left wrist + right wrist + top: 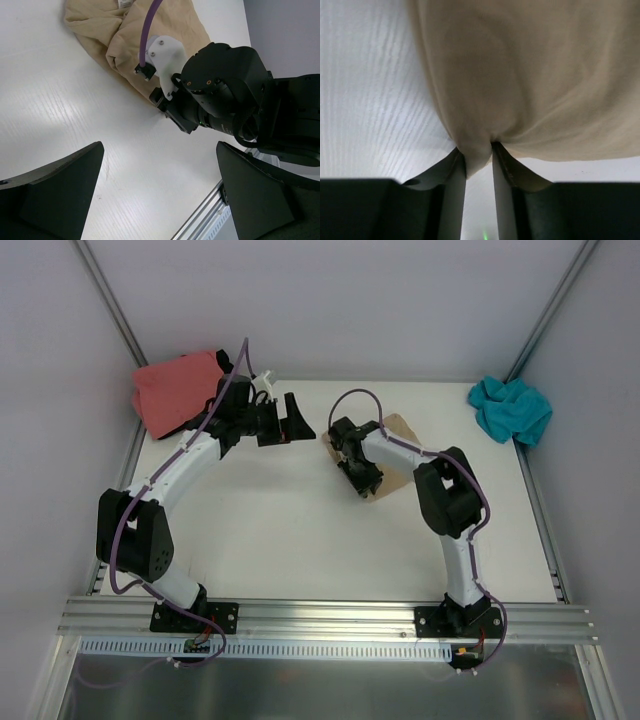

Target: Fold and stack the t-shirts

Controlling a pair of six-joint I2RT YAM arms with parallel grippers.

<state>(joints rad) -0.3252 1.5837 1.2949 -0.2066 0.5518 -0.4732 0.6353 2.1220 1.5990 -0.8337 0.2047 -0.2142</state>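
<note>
The tan t-shirt (530, 75) lies bunched at the far middle of the counter (290, 540). The right hand (479, 152) pinches a fold of its edge between 2 narrowed fingers. The left hand (288, 422) hangs wide open nearby, to the shirt's left, holding nothing.

tan shirt (520, 75) | coral-pink shirt (175, 390) | teal shirt (510, 408) | white table (300, 540)
</note>
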